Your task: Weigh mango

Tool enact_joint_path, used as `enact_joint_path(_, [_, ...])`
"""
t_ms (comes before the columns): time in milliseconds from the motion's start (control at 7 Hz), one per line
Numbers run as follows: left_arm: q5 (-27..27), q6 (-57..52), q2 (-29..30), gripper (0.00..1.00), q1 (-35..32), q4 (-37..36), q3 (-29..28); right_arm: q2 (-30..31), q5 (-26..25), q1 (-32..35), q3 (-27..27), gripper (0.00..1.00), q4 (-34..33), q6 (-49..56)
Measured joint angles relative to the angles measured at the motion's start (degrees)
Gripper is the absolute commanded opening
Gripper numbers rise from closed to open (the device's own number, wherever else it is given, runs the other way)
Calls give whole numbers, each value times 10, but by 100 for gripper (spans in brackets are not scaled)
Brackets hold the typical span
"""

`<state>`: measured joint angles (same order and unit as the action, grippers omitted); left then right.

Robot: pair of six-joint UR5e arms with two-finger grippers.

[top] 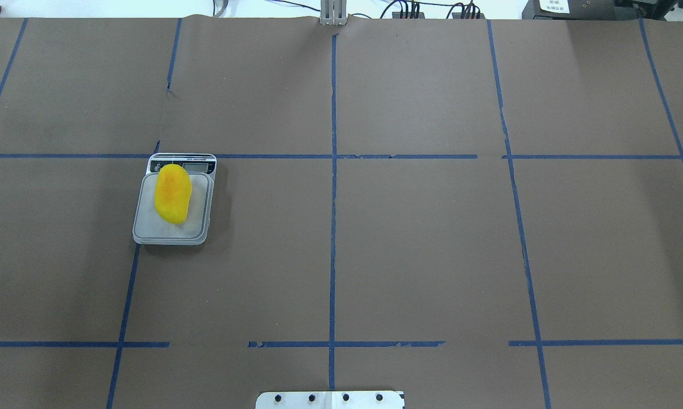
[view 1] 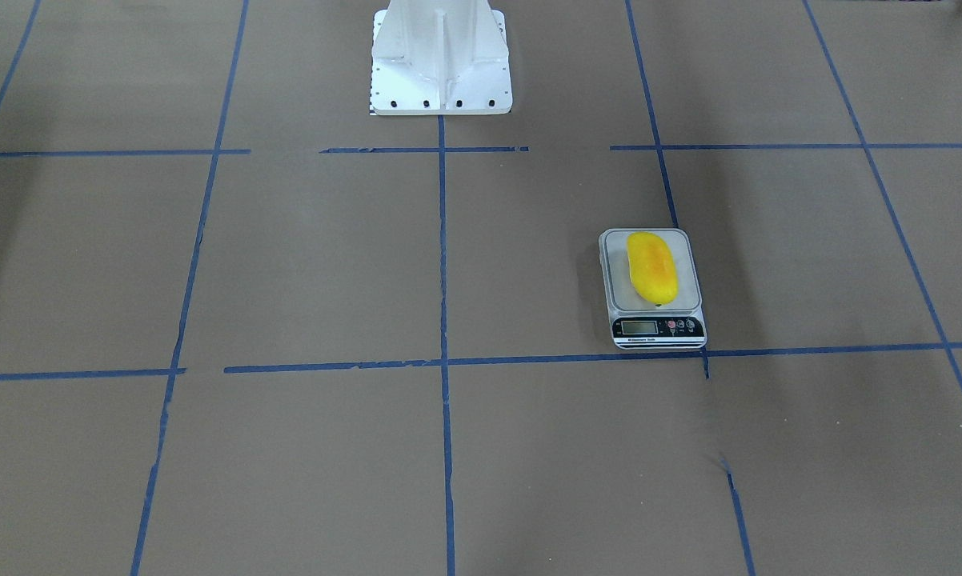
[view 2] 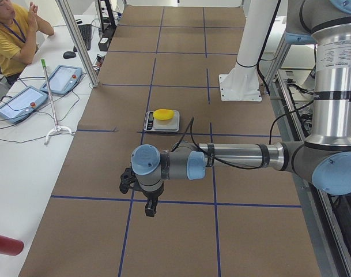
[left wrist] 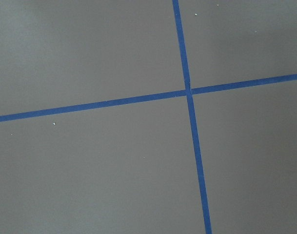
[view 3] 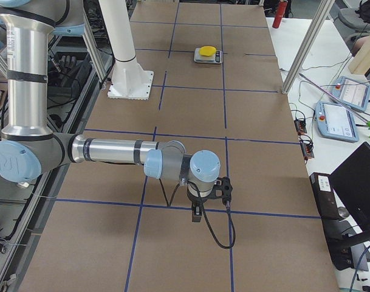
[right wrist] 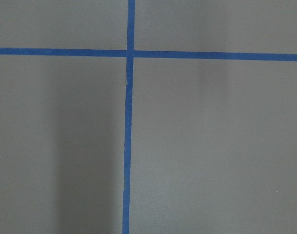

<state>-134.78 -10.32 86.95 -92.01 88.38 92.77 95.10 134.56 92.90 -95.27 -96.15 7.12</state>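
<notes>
- Front-facing view: the mango point(view 1: 651, 268) lies lengthwise on the scale point(view 1: 619, 298), with one tip close to the display point(view 1: 639, 326). No pincer is in this view. The fruit looks rounded and glossy, so a knock to the table point(view 1: 289, 264) could probably roll it off the platform.
- Overhead view: again no pincer. The mango point(top: 173, 193) sits off-centre on the platform, and its far end appears to reach the display strip. If it rests on the casing there, the reading might come out false or be hidden.
- Left side view: the left pincer point(view 2: 150, 211) hangs pointing down over bare table. The mango point(view 2: 164, 114) and scale are well apart from it, further along the table. From this angle I cannot tell how wide its fingers stand. Nothing seems to be in them.
- Right side view: the right pincer point(view 3: 197, 217) also points down over bare table, with the mango point(view 3: 206, 50) far beyond it at the other end. Its opening cannot be judged here either, and it touches nothing. A careless return of either arm might shove the scale.
- Left wrist view: only a tape cross point(left wrist: 188, 91) on brown paper, with no fingers or fruit below.
- Right wrist view: another tape cross point(right wrist: 130, 52) and nothing else.
</notes>
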Motion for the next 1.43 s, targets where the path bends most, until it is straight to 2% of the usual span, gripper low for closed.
enact_joint_path(1429, [-13,1,9,100,4,-6,9,0,0,0,0,100,0,0])
